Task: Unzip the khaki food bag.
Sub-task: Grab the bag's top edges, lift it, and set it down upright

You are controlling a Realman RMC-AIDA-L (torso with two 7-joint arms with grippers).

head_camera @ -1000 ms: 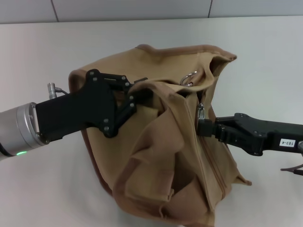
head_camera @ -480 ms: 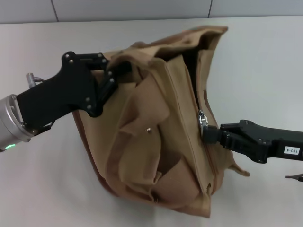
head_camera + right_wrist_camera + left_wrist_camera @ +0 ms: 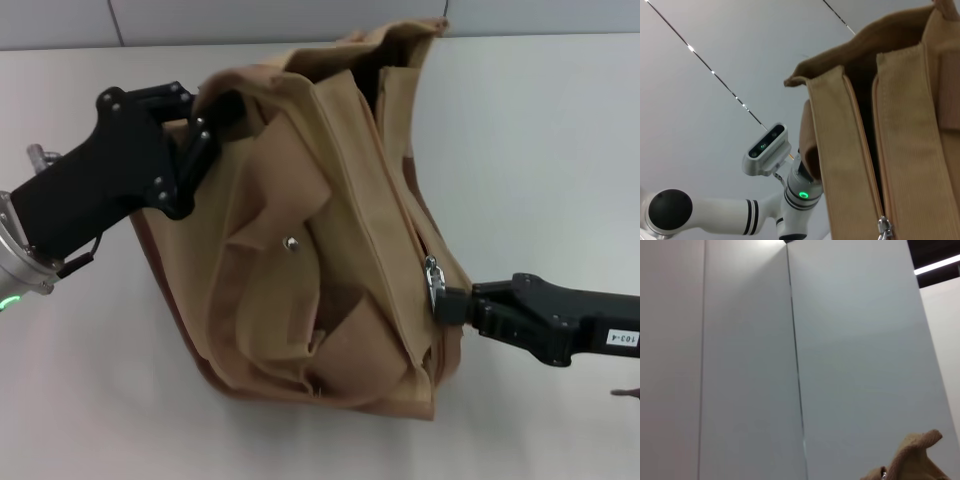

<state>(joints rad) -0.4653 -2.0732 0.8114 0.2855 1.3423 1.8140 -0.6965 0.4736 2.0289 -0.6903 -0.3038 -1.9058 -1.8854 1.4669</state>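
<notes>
The khaki food bag [image 3: 330, 250] is held up over the white table [image 3: 540, 140], its top opening [image 3: 385, 85] gaping at the far end. My left gripper [image 3: 205, 120] is shut on the bag's upper left edge and holds it up. My right gripper [image 3: 448, 303] is shut on the silver zipper pull [image 3: 432, 273] at the bag's right side, low along the zip. The front pocket's metal snap [image 3: 291, 242] faces up. In the right wrist view the parted zip and slider [image 3: 883, 225] show between two tan panels [image 3: 910, 135]. The left wrist view shows only a scrap of tan fabric [image 3: 912, 462].
A grey panelled wall [image 3: 300, 18] runs along the table's far edge. The right wrist view shows my left arm and its wrist camera beyond the bag.
My left gripper has pulled the bag's edge up and to the left. My right gripper has drawn the zipper pull down toward me, and the opening has lengthened.
</notes>
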